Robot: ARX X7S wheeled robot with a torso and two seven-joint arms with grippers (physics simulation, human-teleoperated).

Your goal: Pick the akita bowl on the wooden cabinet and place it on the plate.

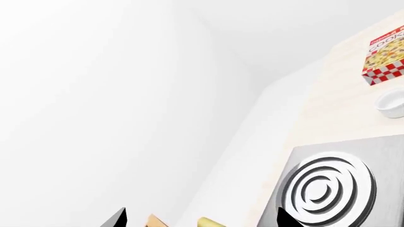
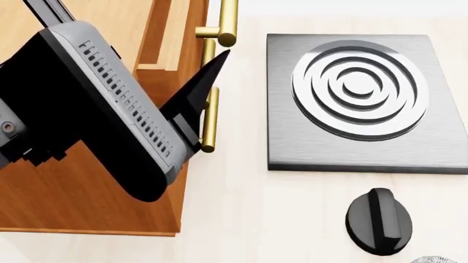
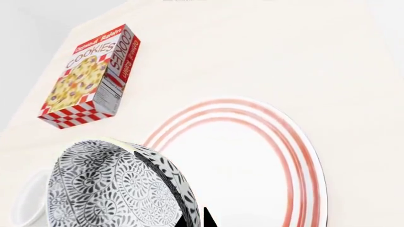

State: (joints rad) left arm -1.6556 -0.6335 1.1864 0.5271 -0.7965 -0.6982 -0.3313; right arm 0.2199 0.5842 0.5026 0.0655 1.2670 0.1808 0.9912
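We are seeing the right gripper [image 3: 197,218] pinching the akita bowl's [image 3: 113,189] rim, holding it tilted just beside the plate [image 3: 252,165] — the left gripper's [image 2: 194,93] opening we cannot tell.

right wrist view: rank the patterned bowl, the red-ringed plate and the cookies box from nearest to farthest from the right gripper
1. akita bowl, right at the fingers, apparently held.
2. plate, just beyond the bowl.
3. cookies box, farthest, past the plate's rim.
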